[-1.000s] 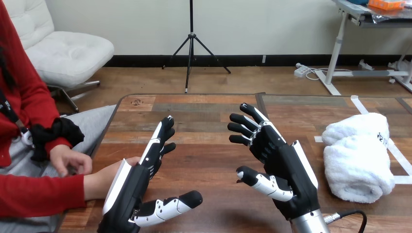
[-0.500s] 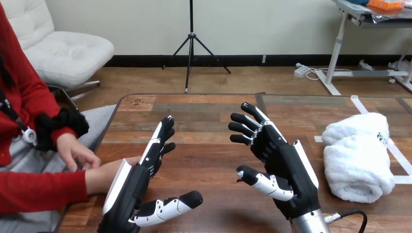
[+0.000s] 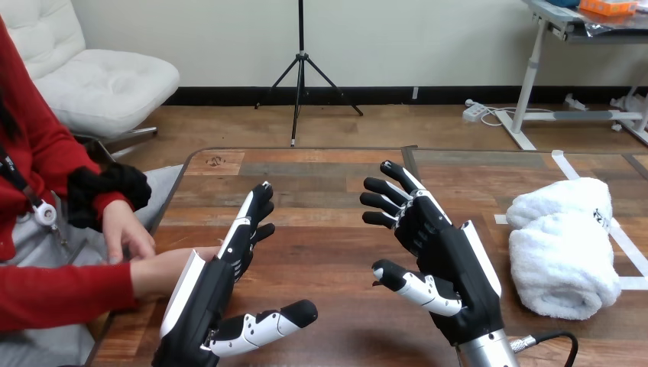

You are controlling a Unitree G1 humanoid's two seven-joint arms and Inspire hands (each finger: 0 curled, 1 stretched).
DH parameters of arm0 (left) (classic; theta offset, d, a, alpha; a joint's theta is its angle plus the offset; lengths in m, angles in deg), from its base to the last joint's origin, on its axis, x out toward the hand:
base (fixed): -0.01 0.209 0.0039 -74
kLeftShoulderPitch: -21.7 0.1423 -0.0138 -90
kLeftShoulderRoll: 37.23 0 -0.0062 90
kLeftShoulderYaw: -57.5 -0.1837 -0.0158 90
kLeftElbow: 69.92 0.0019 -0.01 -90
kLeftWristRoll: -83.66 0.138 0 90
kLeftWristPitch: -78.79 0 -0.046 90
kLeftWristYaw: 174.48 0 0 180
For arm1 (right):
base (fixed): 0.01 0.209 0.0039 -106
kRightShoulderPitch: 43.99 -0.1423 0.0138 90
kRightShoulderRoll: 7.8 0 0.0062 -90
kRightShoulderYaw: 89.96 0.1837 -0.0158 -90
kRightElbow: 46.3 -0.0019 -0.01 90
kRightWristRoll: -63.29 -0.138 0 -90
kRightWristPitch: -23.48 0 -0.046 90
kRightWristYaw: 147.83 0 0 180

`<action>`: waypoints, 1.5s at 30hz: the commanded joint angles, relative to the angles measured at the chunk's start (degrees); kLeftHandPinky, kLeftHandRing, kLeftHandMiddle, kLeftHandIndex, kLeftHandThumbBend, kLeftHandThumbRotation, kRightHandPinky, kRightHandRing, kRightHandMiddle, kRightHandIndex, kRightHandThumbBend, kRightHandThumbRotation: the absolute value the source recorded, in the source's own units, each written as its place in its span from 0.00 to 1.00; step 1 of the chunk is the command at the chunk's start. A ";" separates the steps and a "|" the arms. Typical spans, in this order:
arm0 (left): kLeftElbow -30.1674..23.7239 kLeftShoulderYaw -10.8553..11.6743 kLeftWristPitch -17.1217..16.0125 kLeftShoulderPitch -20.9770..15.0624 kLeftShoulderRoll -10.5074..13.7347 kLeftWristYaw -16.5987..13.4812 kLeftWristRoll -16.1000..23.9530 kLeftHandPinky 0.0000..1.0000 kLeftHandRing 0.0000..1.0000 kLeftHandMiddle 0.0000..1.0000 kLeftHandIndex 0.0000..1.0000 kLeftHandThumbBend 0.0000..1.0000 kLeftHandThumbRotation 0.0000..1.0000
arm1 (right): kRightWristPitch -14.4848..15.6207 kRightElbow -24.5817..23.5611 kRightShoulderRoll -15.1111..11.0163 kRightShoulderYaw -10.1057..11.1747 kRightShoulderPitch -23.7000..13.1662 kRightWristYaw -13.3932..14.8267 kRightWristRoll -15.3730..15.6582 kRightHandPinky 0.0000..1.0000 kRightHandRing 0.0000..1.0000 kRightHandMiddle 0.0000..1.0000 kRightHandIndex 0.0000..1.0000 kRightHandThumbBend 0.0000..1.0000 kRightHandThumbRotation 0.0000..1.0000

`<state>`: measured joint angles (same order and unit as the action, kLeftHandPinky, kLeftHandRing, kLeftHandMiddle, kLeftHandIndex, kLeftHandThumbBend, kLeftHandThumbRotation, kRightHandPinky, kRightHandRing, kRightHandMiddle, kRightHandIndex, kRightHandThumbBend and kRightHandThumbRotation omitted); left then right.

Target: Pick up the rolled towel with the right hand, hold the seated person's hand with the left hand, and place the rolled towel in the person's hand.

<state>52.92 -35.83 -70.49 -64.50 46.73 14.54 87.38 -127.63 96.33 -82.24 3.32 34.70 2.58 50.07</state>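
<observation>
A white rolled towel [image 3: 566, 246] lies on the wooden table [image 3: 328, 172] at the right, by itself. My right hand [image 3: 439, 260] stands left of it, close but not touching, open with straight spread fingers and nothing in it. My left hand [image 3: 215, 294] is open too, its fingers pointing away over the table. The person's hand [image 3: 162, 271] rests on the table edge just left of my left hand, partly hidden behind it; I cannot tell whether they touch. The person's other hand [image 3: 126, 229] hovers right above that one's wrist.
White tape strips [image 3: 626, 245] mark the table around the towel. The table's left edge [image 3: 164, 206] runs next to the person's lap. Bare wood lies between my two hands and beyond them.
The person's upper hand has risen and moved right, onto the wrist of the hand on the table. My two hands and the towel have stayed put.
</observation>
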 commanded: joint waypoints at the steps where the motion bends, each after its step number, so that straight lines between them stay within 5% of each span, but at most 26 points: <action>1: -0.85 0.50 -0.57 -3.95 0.08 0.24 -1.25 0.91 0.97 1.00 0.99 1.00 0.59 | -0.82 -2.83 -0.52 0.58 -2.24 0.46 0.04 0.78 0.83 0.86 0.92 1.00 0.49; 45: -0.40 0.44 -0.89 -4.62 0.17 0.70 -1.62 0.90 0.96 0.99 0.99 1.00 0.59 | -0.76 -7.31 -1.65 2.05 -4.10 5.30 0.33 0.64 0.76 0.80 0.84 1.00 0.47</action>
<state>52.98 -35.82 -70.50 -65.61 46.97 15.08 86.51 -128.15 91.89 -82.66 4.37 34.66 7.49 51.75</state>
